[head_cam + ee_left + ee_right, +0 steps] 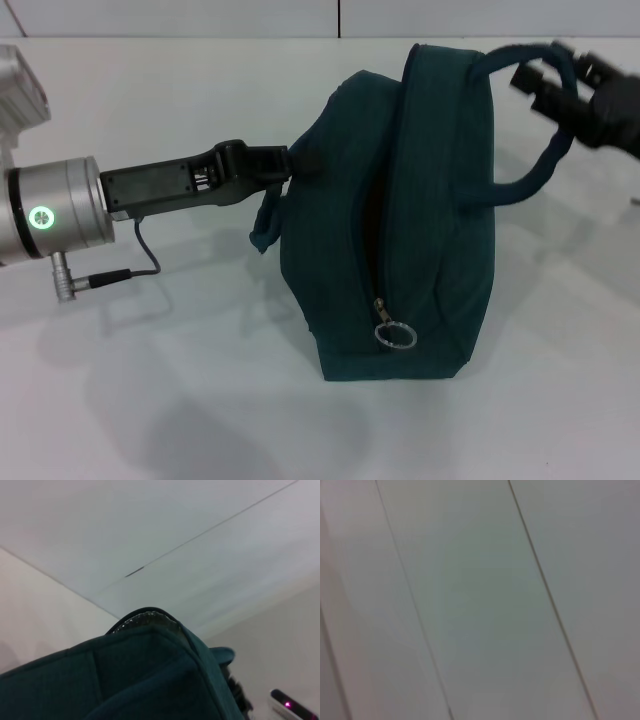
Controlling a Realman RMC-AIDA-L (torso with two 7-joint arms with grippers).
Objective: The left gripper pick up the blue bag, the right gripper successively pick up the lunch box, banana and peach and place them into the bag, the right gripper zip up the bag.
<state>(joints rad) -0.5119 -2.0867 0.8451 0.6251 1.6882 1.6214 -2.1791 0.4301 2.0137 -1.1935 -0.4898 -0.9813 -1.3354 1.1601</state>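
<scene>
The blue bag (420, 220) stands in the middle of the white table, and its fabric fills the lower part of the left wrist view (140, 680). Its zipper ends at a silver ring pull (394, 335) at the near end. My left gripper (285, 165) comes in from the left and is shut on the bag's left handle. My right gripper (540, 88) is at the far right, right at the raised right handle loop (545, 165). The lunch box, banana and peach are out of view.
The white table (150, 400) surrounds the bag. A cable (135, 270) hangs from my left wrist cuff. A small device with a pink light (289, 706) shows in the left wrist view. The right wrist view shows only pale panels (480, 600).
</scene>
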